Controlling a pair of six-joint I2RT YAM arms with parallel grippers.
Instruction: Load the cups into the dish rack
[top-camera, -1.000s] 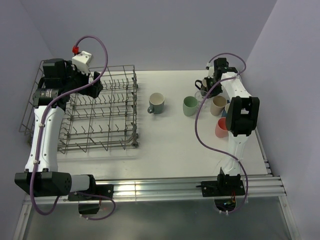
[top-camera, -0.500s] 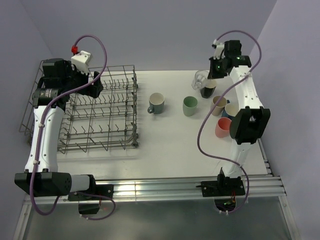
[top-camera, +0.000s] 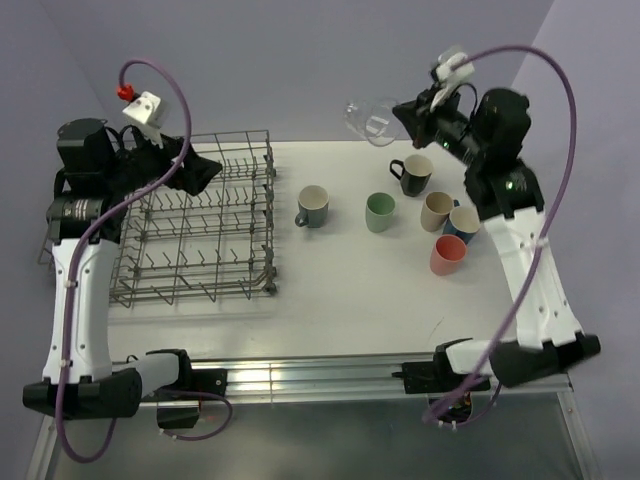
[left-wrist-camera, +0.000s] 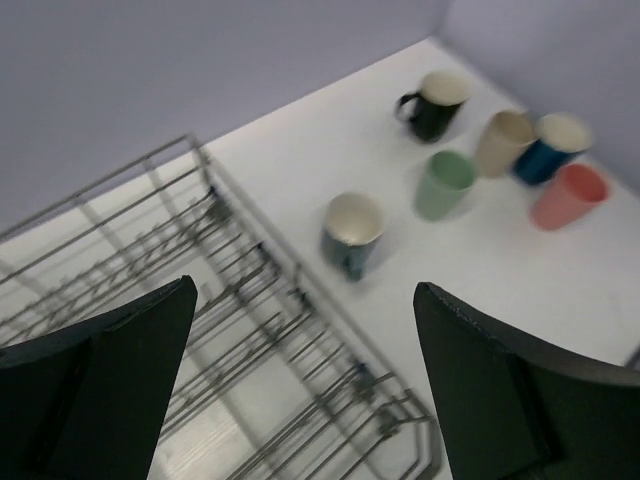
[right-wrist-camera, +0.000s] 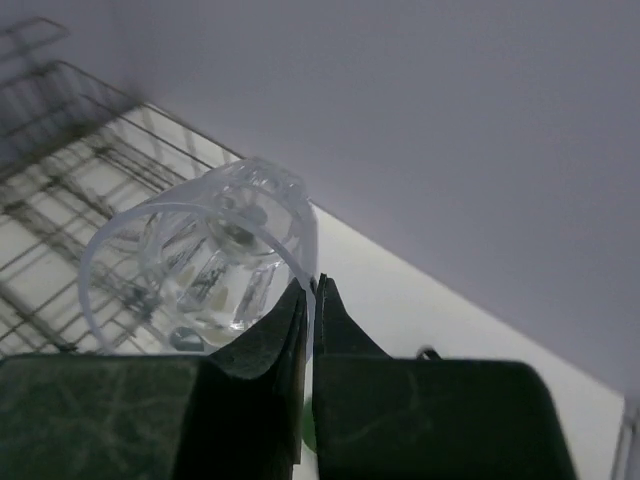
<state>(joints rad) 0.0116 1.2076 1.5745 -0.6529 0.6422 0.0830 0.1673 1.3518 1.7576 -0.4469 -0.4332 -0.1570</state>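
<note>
**Holding a glass tumbler aloft, with the dish rack off to the pincer's left**

Right pincer (top-camera: 400, 118), pressed together on the wall of a clear glass tumbler (top-camera: 368, 121), one finger inside the rim and one outside (right wrist view: tumbler (right-wrist-camera: 200, 262)). The tumbler hangs in the air on the pincer's left side. It is tipped well off upright, with its long axis closer to level than to vertical. The dish rack (top-camera: 200, 235) lies further left of this pincer, lower down and well apart from it, and its wires show beyond the glass in the wrist view. The coming move therefore appears to be a leftward and downward carry, and the glass probably needs turning to sit among the tines.

Left pincer (top-camera: 197, 170), spread wide and holding nothing, hovers over the rack's far right corner. It is by far the nearer arm to the rack.

Below and beside the right pincer, six mugs stand on the table (top-camera: 330, 290): grey-blue mug (top-camera: 313, 206), green mug (top-camera: 380, 212), black mug (top-camera: 413, 175), beige mug (top-camera: 436, 210), blue mug (top-camera: 463, 223) and coral mug (top-camera: 448, 254).

No brand, label or writing can be read on any item.
</note>
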